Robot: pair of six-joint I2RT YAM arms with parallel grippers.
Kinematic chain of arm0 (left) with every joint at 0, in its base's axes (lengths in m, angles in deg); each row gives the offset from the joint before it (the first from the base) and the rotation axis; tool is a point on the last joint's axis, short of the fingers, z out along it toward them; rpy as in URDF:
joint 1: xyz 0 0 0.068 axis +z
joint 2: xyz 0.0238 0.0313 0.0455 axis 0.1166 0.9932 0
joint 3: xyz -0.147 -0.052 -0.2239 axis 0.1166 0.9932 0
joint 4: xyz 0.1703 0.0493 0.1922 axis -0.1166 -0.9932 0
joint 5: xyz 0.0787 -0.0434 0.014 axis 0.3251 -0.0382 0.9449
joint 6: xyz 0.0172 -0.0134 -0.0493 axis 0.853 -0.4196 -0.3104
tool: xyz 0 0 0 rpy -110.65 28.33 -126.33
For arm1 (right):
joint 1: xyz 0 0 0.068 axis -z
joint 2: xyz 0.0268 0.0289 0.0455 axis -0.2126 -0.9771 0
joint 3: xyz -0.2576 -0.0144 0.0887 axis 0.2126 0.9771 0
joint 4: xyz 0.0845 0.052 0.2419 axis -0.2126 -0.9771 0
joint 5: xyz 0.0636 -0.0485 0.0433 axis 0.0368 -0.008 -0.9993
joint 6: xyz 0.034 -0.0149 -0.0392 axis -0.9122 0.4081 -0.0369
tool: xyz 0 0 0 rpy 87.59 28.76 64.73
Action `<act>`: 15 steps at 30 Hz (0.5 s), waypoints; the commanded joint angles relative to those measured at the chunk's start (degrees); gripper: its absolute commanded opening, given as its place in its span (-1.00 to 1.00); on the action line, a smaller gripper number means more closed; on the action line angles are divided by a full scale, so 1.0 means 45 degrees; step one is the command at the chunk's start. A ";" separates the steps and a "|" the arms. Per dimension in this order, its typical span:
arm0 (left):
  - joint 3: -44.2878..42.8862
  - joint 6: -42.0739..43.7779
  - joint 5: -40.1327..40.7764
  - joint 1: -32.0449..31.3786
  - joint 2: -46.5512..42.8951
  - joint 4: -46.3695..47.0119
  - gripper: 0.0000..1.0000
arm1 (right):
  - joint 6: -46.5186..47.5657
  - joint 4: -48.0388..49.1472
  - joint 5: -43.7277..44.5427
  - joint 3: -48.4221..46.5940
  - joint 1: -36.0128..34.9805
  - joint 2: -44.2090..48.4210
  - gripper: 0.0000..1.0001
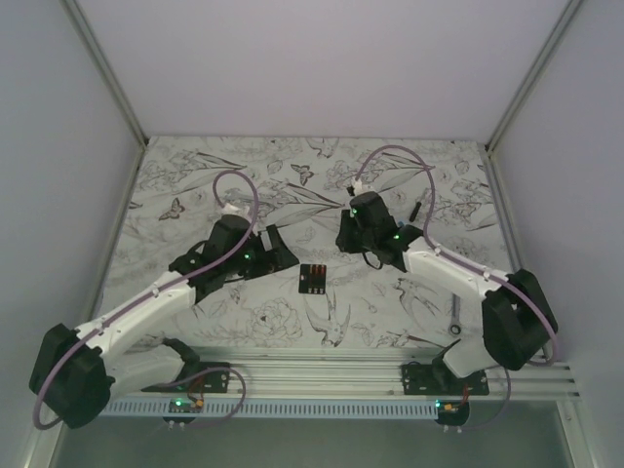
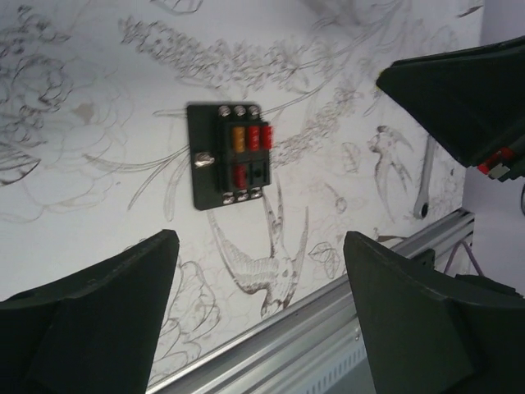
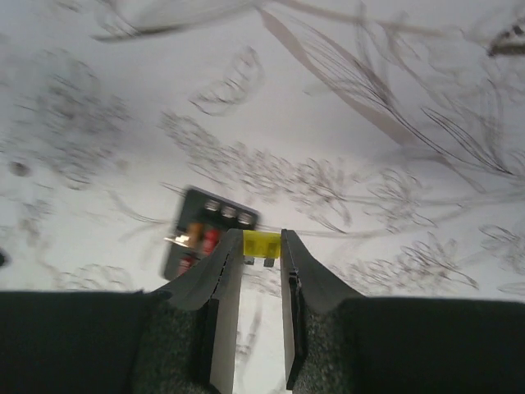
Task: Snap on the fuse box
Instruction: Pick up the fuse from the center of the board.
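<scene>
The fuse box [image 2: 205,176] looks light and hard; hold its black edges. Your right end effector [image 3: 261,254] pinches a yellow fuse [image 3: 262,244]; your left end effector [image 2: 261,240] is spread wide.

One fuse box [image 1: 312,279], one yellow fuse [image 3: 262,244], one wrench [image 1: 455,323].

Overhead, both wrists downward, fuse box [image 1: 312,280] between them

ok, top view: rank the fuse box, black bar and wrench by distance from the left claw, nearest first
From the left claw:
1. fuse box: just to its right, mid-table.
2. black bar: right side, toward the back.
3. wrench: right side, by the near rail.
</scene>
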 commanded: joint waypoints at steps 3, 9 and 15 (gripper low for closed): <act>0.0185 0.0210 0.2511 -0.1336 -0.0784 0.1968 0.58 | -0.2357 0.2227 -0.0279 -0.0009 -0.0944 0.0916 -0.53; 0.0200 0.0663 0.3659 -0.2408 -0.0413 0.3429 0.35 | -0.3574 0.3214 -0.0318 0.0059 -0.1666 0.1234 -0.52; 0.0106 0.0954 0.4359 -0.2760 0.0182 0.4373 -0.17 | -0.4055 0.3637 -0.0503 0.0151 -0.1992 0.1505 -0.51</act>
